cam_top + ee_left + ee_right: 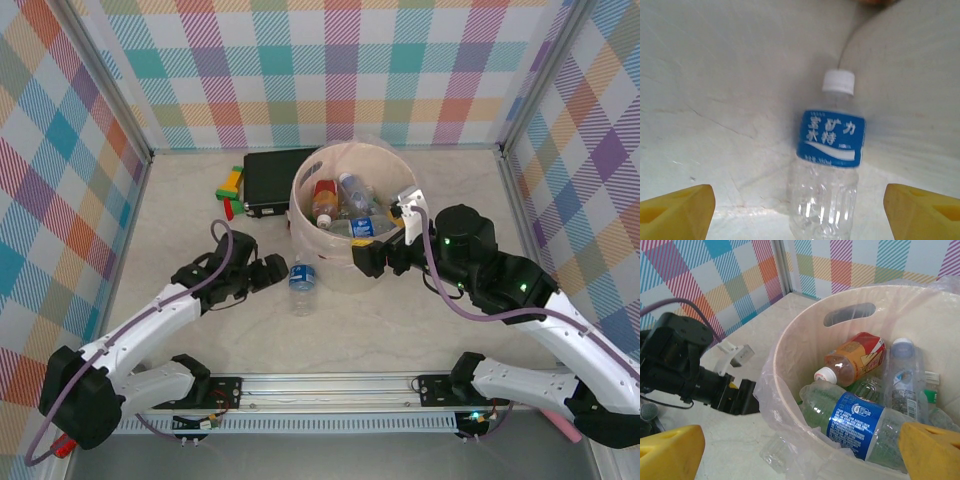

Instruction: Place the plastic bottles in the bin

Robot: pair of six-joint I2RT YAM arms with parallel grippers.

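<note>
Yellow-tipped, the left claw (270,272) gapes wide, empty, facing a blue-labelled bottle (303,284) lying on the tabletop (400,330) just beside the bin (352,146), so the pick looks next: ease forward, straddle it, close; the right claw (365,257), also open, hangs by the bin's near rim.

**A:** What gets lost around the bin (790,345)?

**B:** Its far side runs off the edge of the right wrist view. Inside it, one end of the blue-labelled bottle (860,422) sits behind a yellow fingertip (932,452).

**A:** And the bottle on the table (827,165), just beside the bin's wall?

**B:** Its base is cut off by the lower edge of the left wrist view, and the small label print is too blurred to read. Behind the bin, the black box (270,178) is partly covered.
</note>
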